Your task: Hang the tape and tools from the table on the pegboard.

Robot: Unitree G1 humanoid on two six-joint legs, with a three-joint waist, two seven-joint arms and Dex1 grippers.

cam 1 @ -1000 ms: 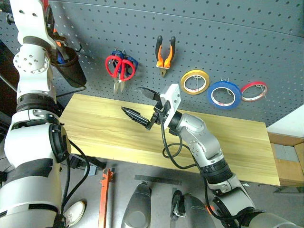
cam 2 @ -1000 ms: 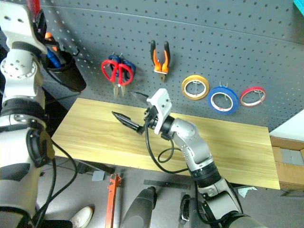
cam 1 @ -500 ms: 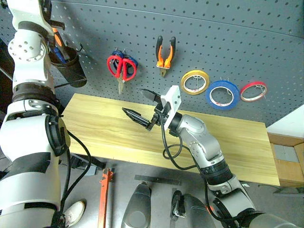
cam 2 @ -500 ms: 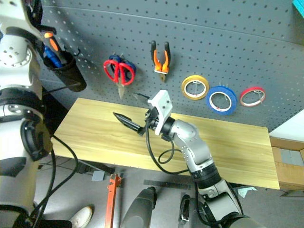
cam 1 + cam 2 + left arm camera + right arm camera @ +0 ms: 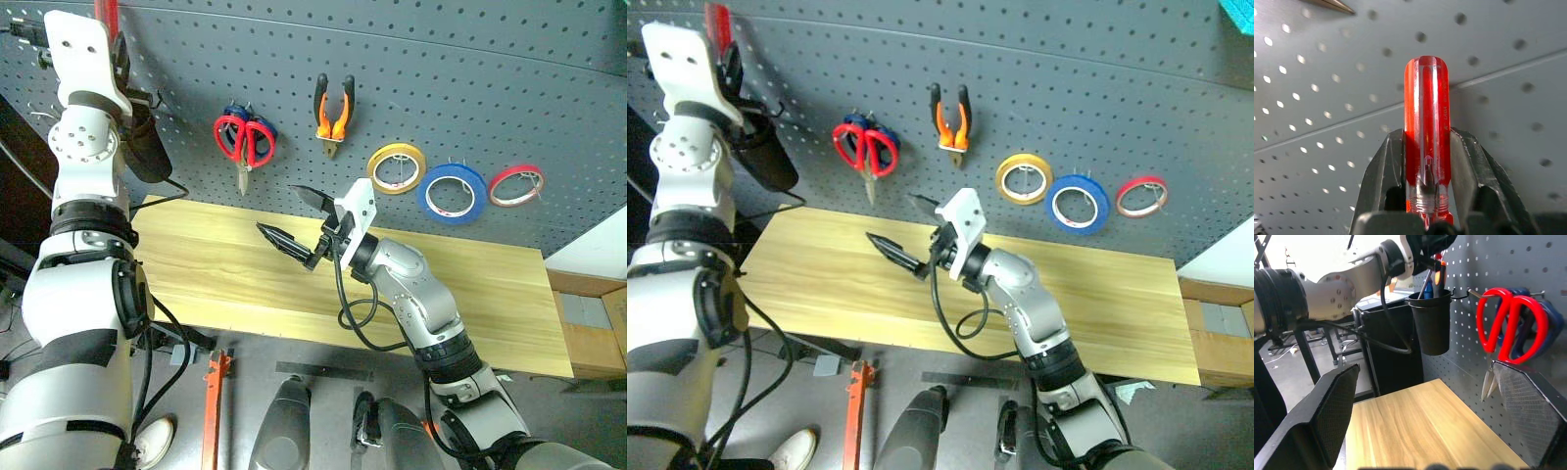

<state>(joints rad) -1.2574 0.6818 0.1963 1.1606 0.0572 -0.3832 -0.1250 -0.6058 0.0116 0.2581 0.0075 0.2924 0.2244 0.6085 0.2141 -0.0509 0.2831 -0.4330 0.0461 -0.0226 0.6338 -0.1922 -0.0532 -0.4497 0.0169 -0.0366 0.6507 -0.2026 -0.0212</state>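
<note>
Left eye view. The left gripper is raised against the pegboard above the table's far left corner, pinching the screwdriver, whose red handle rises above the fingers. The black cup hangs just below the gripper, so the tool's long axis is judged to run down toward the cup's mouth; the left arm is much the nearer. The right gripper hovers over the table's far edge, fingers spread, holding nothing. Scissors, pliers and blue tape already hang on hooks.

Right eye view. Same layout; nothing of the task lies on the table.

Left wrist view. Both black fingers press on the lower handle; the handle is clear red plastic, ribbed, round-ended, upright between them, close to the board.

Right wrist view. The right gripper's two fingers stand wide apart. The cup already holds an orange-handled tool and a blue one, and hangs beside the red scissors.
</note>
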